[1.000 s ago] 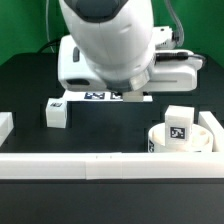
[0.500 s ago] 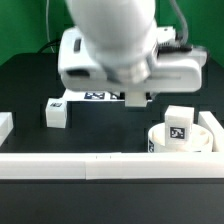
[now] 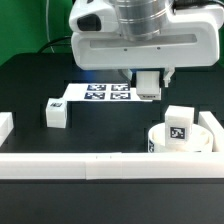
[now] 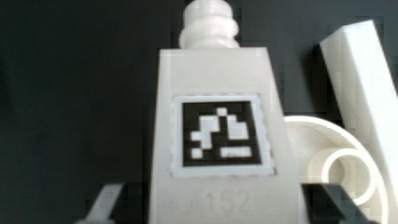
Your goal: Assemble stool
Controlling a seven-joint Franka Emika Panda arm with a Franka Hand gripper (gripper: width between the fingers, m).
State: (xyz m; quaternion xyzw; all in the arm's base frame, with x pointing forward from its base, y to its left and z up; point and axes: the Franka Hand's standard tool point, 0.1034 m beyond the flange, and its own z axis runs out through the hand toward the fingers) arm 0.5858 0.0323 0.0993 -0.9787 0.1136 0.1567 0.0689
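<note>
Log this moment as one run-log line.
claw: shut on held leg | seat disc: upright leg on it | loose leg: on table

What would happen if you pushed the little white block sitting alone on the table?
The block would probably slide, not roll, since its sides look flat and boxy. It looks like hard plastic, so likely stiff and light. Sitting squat on the table, it seems unlikely to tip.
</note>
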